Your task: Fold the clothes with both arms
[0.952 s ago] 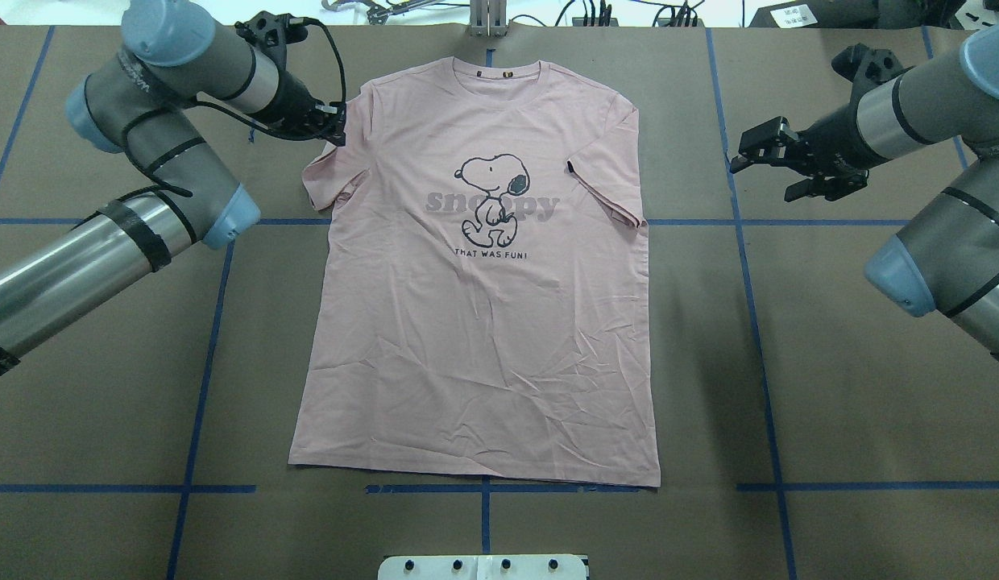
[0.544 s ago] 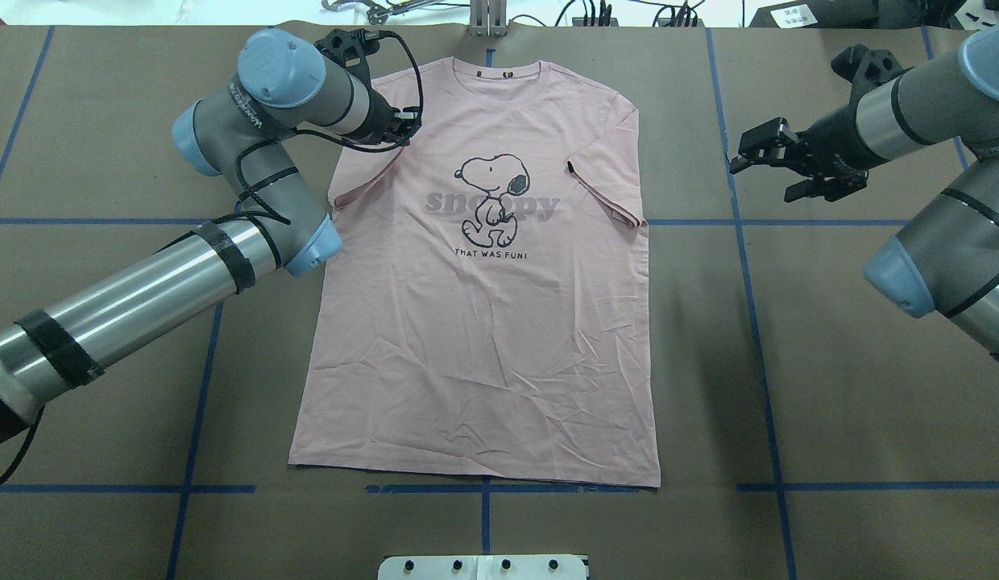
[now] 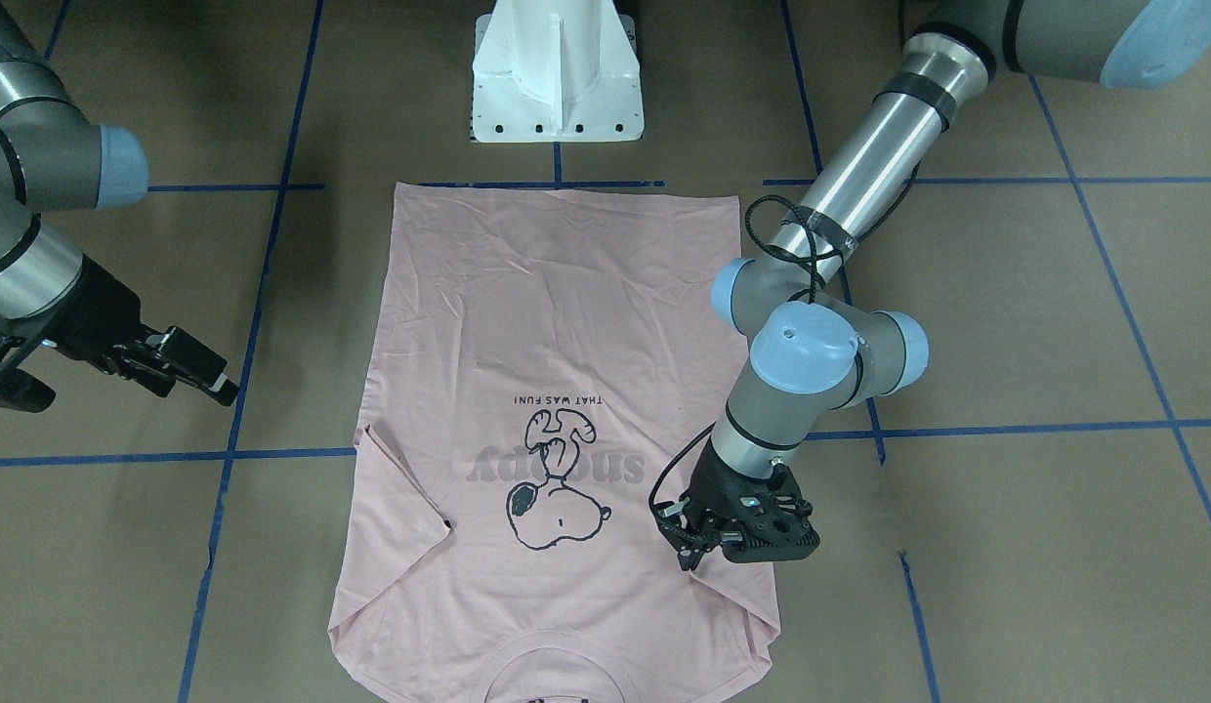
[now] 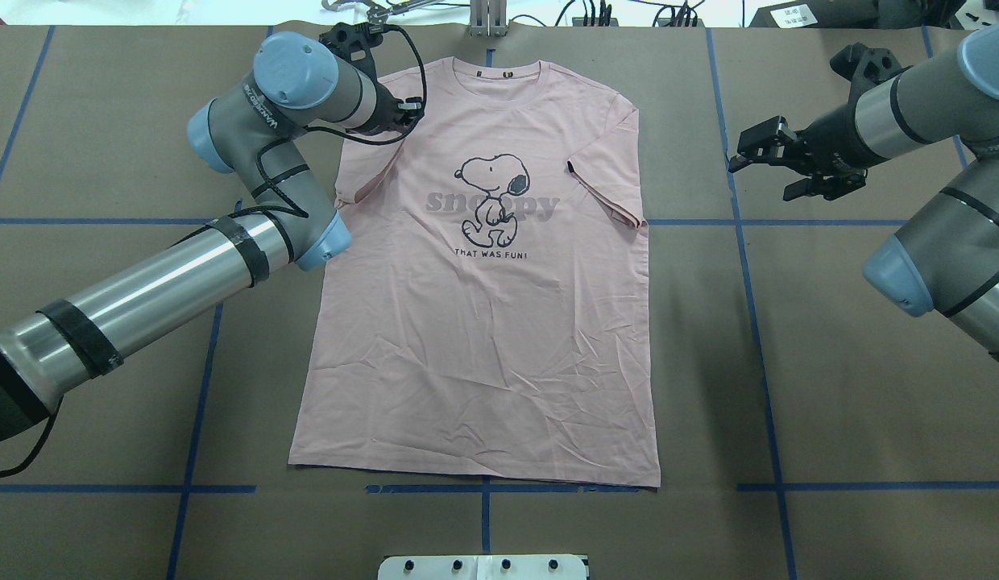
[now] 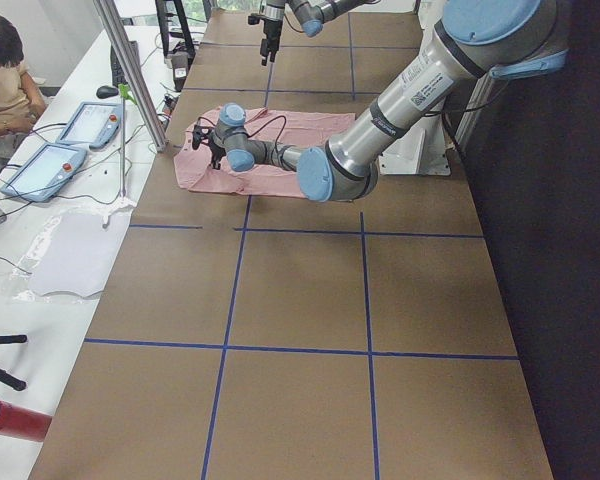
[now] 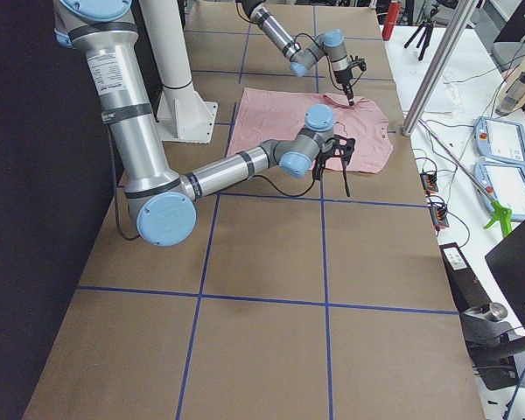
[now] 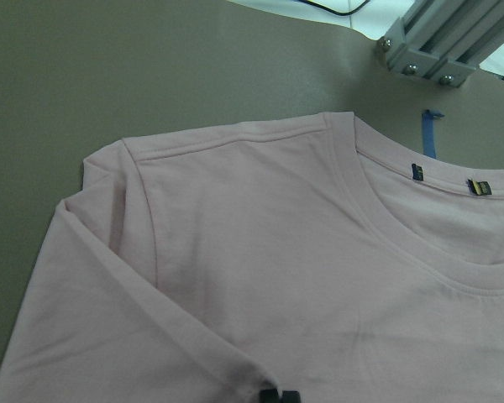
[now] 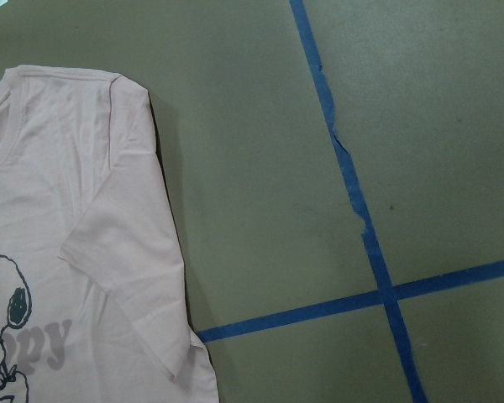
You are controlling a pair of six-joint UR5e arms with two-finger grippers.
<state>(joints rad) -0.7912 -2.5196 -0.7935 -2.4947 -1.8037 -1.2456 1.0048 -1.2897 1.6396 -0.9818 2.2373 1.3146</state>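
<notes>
T-shirt (image 4: 483,346): pale pink, print side up, flat on the desk (image 4: 830,362), collar away from the robot's base, hem toward it.
Change, last second: left arm moved a little further in, still above the left shoulder; left sleeve (image 4: 366,165), spread out on the desk a second ago, now turned inward over the chest.
Unchanged: right arm in the same pose off the right side of the garment; body and hem of the garment not shifted.
Meaning for task: sleeve tuck on the left side looks almost done; right sleeve (image 4: 608,181) already lying inward too, so side or lengthwise folds judged next, none yet begun.
Left claw (image 3: 688,555): fingers pressed nearly together, pinching the hem of the turned-in sleeve, low over the cloth just beside the printed dog; wrist view shows the two tips closed at the sleeve edge.
Right claw (image 4: 761,179): fingers spread wide, nothing between them, hovering over bare desk well apart from the right sleeve.
Risk: releasing too high may let the sleeve spring back outward.
</notes>
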